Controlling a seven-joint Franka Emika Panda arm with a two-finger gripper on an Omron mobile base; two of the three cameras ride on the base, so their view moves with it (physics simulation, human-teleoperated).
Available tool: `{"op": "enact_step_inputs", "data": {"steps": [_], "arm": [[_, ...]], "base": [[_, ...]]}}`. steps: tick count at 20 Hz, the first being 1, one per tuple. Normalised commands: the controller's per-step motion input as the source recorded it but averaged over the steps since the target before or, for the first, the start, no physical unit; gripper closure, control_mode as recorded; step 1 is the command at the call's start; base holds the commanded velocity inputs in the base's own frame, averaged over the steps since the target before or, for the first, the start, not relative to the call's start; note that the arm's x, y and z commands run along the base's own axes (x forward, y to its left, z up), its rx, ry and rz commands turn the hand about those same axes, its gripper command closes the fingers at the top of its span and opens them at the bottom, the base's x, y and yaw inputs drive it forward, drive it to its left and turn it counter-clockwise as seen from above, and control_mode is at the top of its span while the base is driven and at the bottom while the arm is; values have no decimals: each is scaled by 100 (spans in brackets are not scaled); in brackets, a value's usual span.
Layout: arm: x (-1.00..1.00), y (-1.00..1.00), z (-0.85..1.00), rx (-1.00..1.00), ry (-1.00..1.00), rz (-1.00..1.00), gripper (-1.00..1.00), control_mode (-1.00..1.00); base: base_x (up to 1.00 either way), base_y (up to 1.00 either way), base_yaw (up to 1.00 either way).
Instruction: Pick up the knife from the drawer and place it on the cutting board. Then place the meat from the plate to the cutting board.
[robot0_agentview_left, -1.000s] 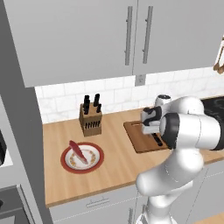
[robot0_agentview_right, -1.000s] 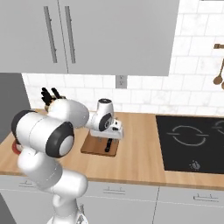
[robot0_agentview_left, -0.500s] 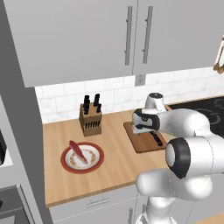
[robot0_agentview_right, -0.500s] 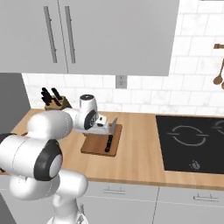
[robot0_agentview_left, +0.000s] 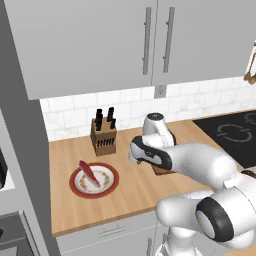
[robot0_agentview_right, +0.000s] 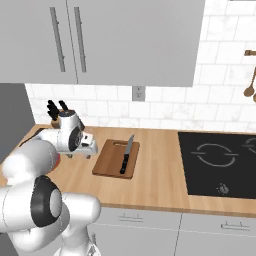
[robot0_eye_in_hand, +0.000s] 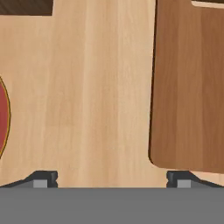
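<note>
Silver knife (robot0_agentview_right: 126, 153) on board (robot0_agentview_right: 110, 163), pincer (robot0_eye_in_hand: 111, 178) open

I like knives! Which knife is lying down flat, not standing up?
The knife on the cutting board lies flat, silver blade showing. The others stand handle-up in the wooden knife block by the wall.

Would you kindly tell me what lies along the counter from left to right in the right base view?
Knife block → the claw → cutting board → knife lying on that board → black cooktop.
</note>
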Motion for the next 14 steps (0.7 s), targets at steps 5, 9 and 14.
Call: {"op": "enact_step_inputs", "data": {"steps": [5, 9, 14], "arm": [[-38, 100, 30, 0, -1, 9, -100, -100], [-17, 91, 0, 10, -7, 8, -100, -100], [1, 83, 6, -1, -1, 0, -100, -100]], "base": [[0, 0, 0], [0, 0, 0], [0, 0, 0]]}}
